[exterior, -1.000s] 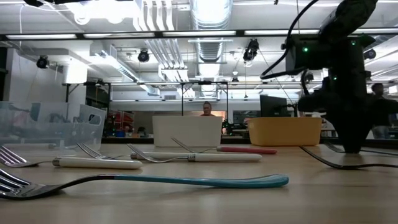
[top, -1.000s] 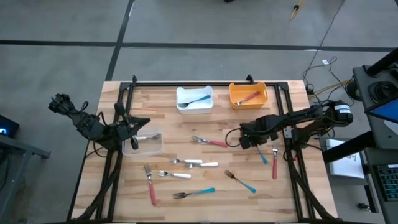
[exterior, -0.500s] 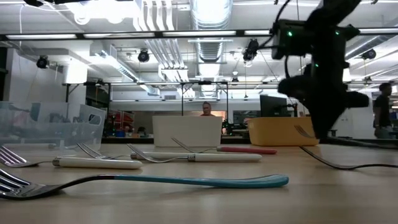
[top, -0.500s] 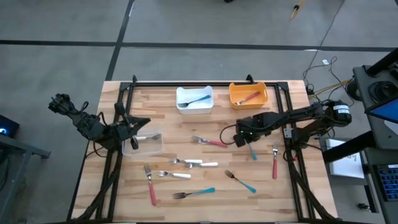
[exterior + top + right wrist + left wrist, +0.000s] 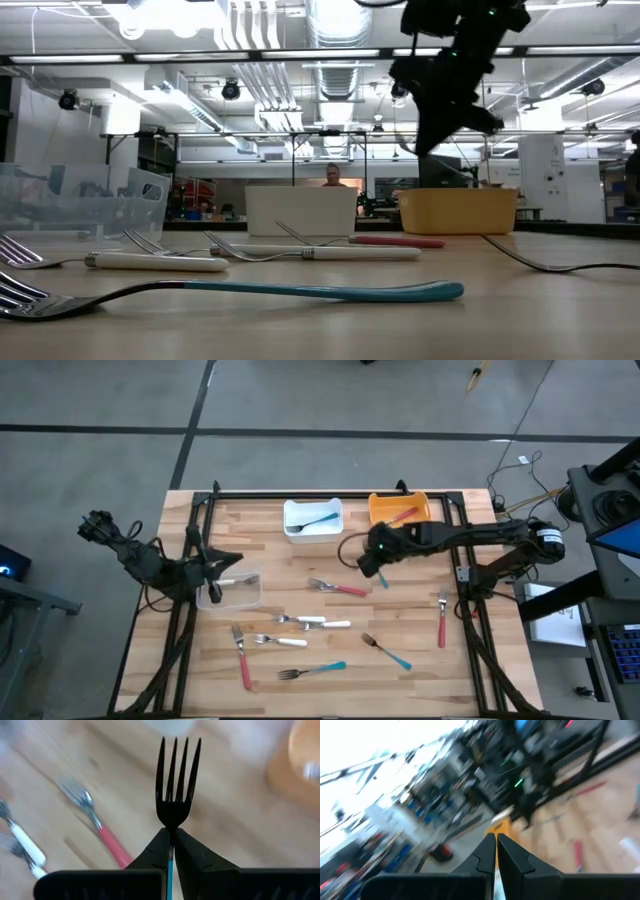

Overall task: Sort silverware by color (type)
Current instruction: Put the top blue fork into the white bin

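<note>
A wooden table (image 5: 300, 670) stands on a grey floor, with a workshop hall showing behind it in the low view. The right tool (image 5: 368, 559) hangs above the table between the orange bin (image 5: 398, 511) and the white bin (image 5: 312, 520), its fingers (image 5: 155, 851) clamped tight on a teal-handled fork (image 5: 173, 782) whose tines stick out forward. Just below it on the table lies a red-handled fork (image 5: 337, 588). Farther off lie white-handled pieces (image 5: 313, 623), a teal fork (image 5: 311, 671), another teal fork (image 5: 387, 651) and two red ones (image 5: 241, 656) (image 5: 442, 618). The left tool (image 5: 222, 556) rests fully closed and empty at the clear bin (image 5: 231, 591) on the table's left side.
</note>
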Action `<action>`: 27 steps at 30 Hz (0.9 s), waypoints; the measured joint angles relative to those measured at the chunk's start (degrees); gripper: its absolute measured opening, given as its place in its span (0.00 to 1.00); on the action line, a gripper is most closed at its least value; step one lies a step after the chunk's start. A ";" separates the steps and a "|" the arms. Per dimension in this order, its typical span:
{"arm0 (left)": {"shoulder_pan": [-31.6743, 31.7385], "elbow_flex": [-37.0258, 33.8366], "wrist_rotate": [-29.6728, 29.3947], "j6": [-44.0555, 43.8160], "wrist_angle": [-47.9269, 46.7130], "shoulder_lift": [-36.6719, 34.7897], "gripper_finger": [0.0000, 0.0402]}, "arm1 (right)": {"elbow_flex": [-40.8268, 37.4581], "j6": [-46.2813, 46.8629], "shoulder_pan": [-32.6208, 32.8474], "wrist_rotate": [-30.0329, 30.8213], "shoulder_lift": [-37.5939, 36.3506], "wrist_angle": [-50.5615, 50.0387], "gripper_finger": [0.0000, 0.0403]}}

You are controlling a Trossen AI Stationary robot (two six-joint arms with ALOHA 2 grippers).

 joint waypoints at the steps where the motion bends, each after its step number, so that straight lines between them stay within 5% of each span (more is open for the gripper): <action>1: 0.21 0.00 2.30 0.53 1.06 0.00 0.00 | 0.62 -2.07 -0.71 0.15 0.00 1.14 0.02; 5: 1.32 0.00 7.74 1.90 2.32 0.09 0.00 | 2.50 -11.08 -3.85 0.16 0.34 7.52 0.02; 16: 10.52 -2.76 4.69 2.94 9.01 0.09 0.00 | -0.08 -35.36 -12.86 -0.68 0.79 37.96 0.02; 21: 17.64 -2.99 5.36 2.69 12.29 0.21 0.00 | -3.75 -40.07 -19.02 -7.64 0.79 57.90 0.02; 27: 26.89 -3.04 17.20 2.91 13.30 1.16 0.00 | -6.57 -42.90 -22.67 -11.09 0.79 69.36 0.02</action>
